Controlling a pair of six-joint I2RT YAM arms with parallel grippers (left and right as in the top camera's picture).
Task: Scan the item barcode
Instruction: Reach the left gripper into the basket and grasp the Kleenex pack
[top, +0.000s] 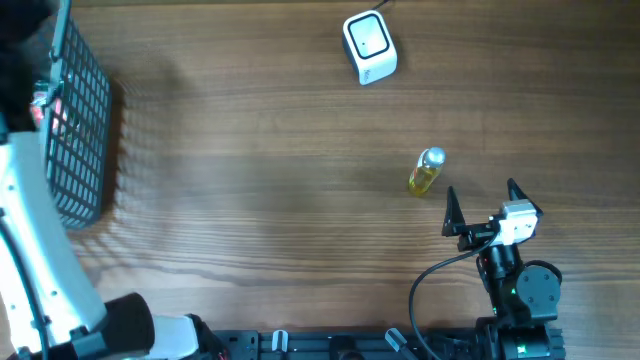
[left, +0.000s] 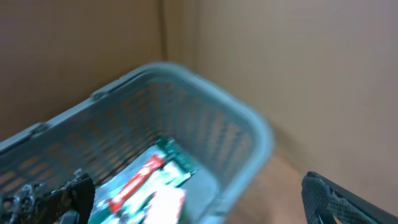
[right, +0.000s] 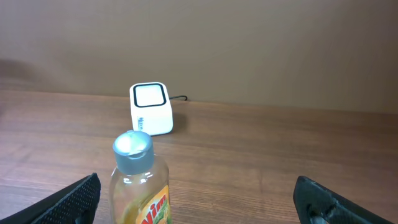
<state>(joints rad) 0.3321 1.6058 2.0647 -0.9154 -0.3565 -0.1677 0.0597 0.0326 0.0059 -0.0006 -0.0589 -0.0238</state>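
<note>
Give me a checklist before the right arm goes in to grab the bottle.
1. Right gripper open: ok.
2. Bottle upright, not held: ok.
3. Bottle lined up with right gripper: not ok, it sits left of centre in the wrist view.
4. Barcode side: cannot tell, label only partly visible.
5. Scanner unobstructed beyond the bottle: ok.
6. Left gripper open over the basket, away from the bottle: ok.
</note>
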